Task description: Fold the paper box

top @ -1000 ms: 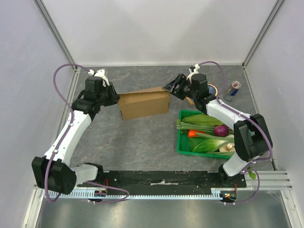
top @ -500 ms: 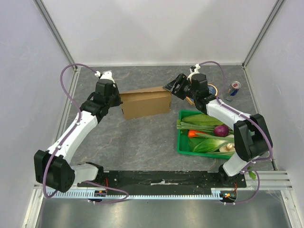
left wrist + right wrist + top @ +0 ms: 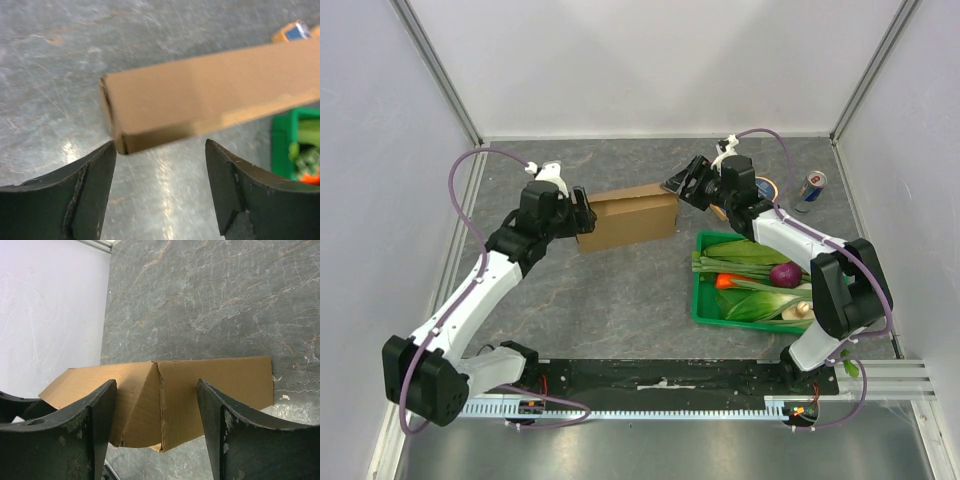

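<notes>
1. Top view: the box (image 3: 625, 218) lies closed on the desk (image 3: 620, 290), toward the far middle. Its long axis runs left to right, with the right end angled slightly away from the arms.
2. The left claw (image 3: 582, 212) is at the box's left end. The right claw (image 3: 678, 184) is just beside its far right corner. A green crate (image 3: 705, 300) sits near the box's right end, and a can (image 3: 810, 190) stands well apart at far right.
3. Left wrist view: the left claw (image 3: 160, 145) is open, its fingers spread with nothing between them. The box (image 3: 200, 95) lies just past the tips, with one short end pointing at the left finger (image 3: 90, 185). Its length runs off to the upper right, toward the crate (image 3: 280, 145).
4. Right wrist view: the right claw (image 3: 156, 385) is open and grips nothing. The box (image 3: 180, 390) stretches crosswise beyond both fingers, and its left end tapers toward the wall. A vertical seam shows in the gap between the fingers.
</notes>
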`<action>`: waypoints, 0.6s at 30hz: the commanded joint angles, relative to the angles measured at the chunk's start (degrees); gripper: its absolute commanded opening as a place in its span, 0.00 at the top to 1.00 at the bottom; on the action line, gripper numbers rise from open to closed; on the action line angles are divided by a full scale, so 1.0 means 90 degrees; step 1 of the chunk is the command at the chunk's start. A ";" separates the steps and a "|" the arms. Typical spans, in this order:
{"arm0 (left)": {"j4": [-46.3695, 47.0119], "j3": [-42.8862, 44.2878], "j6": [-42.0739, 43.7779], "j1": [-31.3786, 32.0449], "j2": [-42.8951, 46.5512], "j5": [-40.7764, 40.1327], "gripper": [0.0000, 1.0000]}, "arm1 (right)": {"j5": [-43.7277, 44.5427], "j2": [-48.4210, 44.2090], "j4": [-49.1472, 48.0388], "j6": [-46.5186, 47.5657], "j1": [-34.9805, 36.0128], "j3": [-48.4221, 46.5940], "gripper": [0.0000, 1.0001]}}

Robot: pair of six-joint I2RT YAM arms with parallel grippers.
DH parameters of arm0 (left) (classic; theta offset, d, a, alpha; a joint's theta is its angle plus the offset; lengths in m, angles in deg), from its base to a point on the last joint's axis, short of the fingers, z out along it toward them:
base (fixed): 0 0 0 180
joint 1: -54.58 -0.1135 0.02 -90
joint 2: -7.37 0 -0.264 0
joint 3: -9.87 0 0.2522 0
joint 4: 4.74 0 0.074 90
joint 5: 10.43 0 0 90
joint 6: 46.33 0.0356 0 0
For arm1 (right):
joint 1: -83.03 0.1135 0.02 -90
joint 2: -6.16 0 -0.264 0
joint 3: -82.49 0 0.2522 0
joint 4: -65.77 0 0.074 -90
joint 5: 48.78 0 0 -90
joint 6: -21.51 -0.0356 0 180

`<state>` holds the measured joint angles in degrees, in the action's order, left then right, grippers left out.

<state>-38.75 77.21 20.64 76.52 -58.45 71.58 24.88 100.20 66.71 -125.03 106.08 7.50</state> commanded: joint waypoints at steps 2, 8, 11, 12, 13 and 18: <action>-0.1050 0.0882 0.0244 -0.0151 0.0526 0.1471 0.19 | -0.0177 0.0137 0.0292 0.0314 0.0086 -0.0140 0.27; -0.0798 0.0951 -0.0234 -0.1846 0.0713 0.3512 0.21 | -0.0294 0.0127 0.0136 0.0364 0.0085 -0.0052 0.21; -0.0398 0.1029 -0.0459 -0.2367 0.0332 0.4304 0.17 | -0.0333 0.0118 0.0116 0.0383 0.0076 -0.0052 0.21; -0.0329 0.1068 -0.0556 -0.2398 0.0109 0.4412 0.16 | -0.0323 0.0098 0.0116 0.0373 0.0076 -0.0062 0.21; -0.0270 0.1097 -0.0576 -0.2417 0.0020 0.4413 0.16 | -0.0323 0.0098 0.0116 0.0383 0.0076 -0.0062 0.21; 0.0500 0.0504 -0.1024 -0.2418 -0.0274 0.4511 0.27 | -0.0333 0.0098 0.0116 0.0412 0.0076 -0.0032 0.21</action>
<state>-41.63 84.82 16.42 54.86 -59.91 106.51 22.95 100.53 66.71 -123.30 106.39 7.50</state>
